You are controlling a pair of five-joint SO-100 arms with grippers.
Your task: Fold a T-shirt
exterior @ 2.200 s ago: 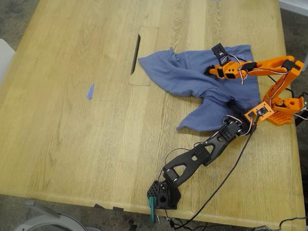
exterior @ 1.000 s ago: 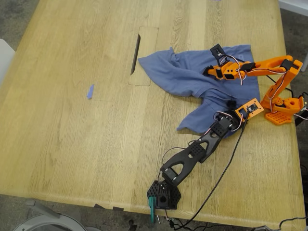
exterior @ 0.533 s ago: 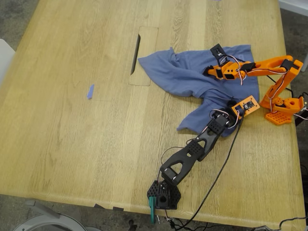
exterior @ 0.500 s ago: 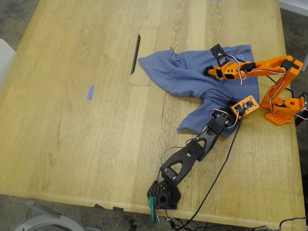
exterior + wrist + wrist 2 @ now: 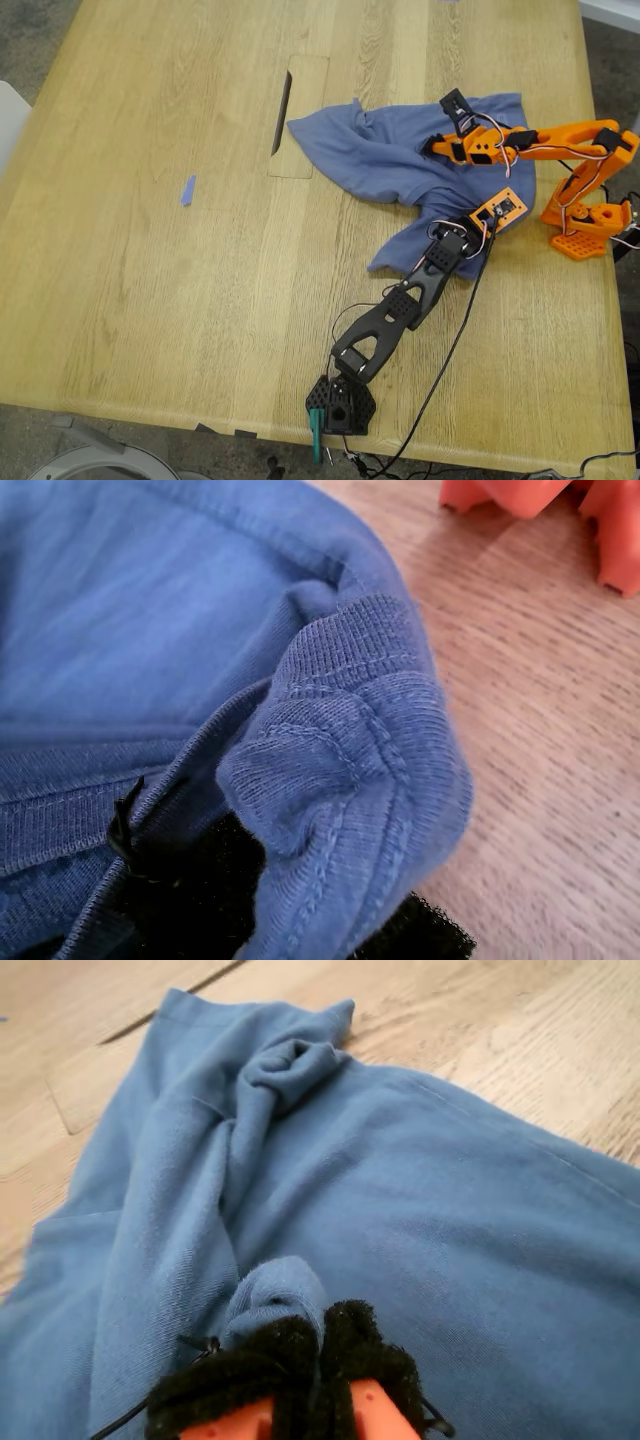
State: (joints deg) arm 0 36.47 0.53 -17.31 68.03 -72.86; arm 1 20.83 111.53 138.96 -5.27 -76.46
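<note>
The slate-blue T-shirt (image 5: 380,155) lies crumpled on the wooden table toward the exterior view's right. Its print is hidden. My first gripper (image 5: 472,222), on the black arm, is shut on the shirt's ribbed collar (image 5: 350,730), which bunches over its black pads (image 5: 200,900). My second gripper (image 5: 437,148), on the orange arm, rests on the shirt's upper part. In the second wrist view my second gripper (image 5: 318,1355) is shut on a small pinched fold of the shirt (image 5: 275,1295). The rest of the shirt (image 5: 430,1210) spreads out beyond it in wrinkles.
A small blue scrap (image 5: 187,190) lies on the table at the exterior view's left. A dark slot (image 5: 283,110) is cut in the tabletop beside the shirt. The orange arm's base (image 5: 590,220) stands near the right edge; the black base (image 5: 340,405) is at the front edge with cables.
My first gripper has moved toward the exterior view's left and a little away from the front edge, drawing the collar with it. The orange arm's elbow has shifted slightly; its gripper stays put.
</note>
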